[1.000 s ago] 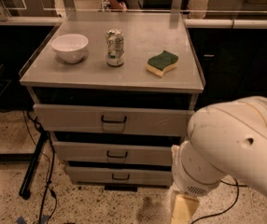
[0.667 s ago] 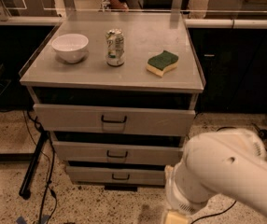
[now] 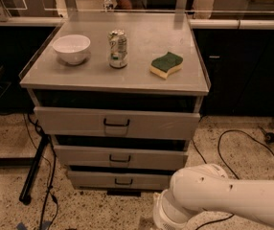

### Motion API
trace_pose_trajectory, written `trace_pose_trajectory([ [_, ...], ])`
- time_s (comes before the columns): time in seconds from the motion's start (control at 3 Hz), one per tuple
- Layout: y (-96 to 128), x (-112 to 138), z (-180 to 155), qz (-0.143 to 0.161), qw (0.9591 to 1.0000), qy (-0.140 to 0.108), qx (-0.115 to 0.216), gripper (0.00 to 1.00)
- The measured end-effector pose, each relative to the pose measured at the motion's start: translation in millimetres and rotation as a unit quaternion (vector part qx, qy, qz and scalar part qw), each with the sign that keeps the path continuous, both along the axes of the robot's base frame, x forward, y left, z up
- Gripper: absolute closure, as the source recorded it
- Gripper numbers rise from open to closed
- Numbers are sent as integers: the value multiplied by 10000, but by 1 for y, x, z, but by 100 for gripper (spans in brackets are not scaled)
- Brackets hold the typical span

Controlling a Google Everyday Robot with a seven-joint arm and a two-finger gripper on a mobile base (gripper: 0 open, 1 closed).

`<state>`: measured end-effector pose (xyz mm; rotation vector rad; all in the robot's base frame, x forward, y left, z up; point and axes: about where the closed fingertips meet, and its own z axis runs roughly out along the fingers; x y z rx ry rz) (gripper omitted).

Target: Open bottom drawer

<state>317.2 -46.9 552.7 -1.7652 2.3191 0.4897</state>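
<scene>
Your gripper is cut off below the bottom edge, past the white arm (image 3: 223, 201) at lower right; you cannot tell how its jaws stand. The bottom drawer (image 3: 103, 179) sits lowest in the cabinet (image 3: 127, 83), left of the arm, with its right end hidden behind it.

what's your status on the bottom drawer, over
Gripper out of view, below the frame; arm low, front right of cabinet. Bottom drawer looks shut, handle untouched. Nothing across its front but the arm, at the right end.
</scene>
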Motion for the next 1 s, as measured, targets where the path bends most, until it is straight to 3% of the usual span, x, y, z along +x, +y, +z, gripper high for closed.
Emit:
trace_pose_trajectory([
  [0.33,2,-5,-9,13,10000,17,-34,0],
  [0.67,9,4,-51,-83,9999,95,19,0],
  [1.0,21,31,-83,-175,9997,-60,189,0],
])
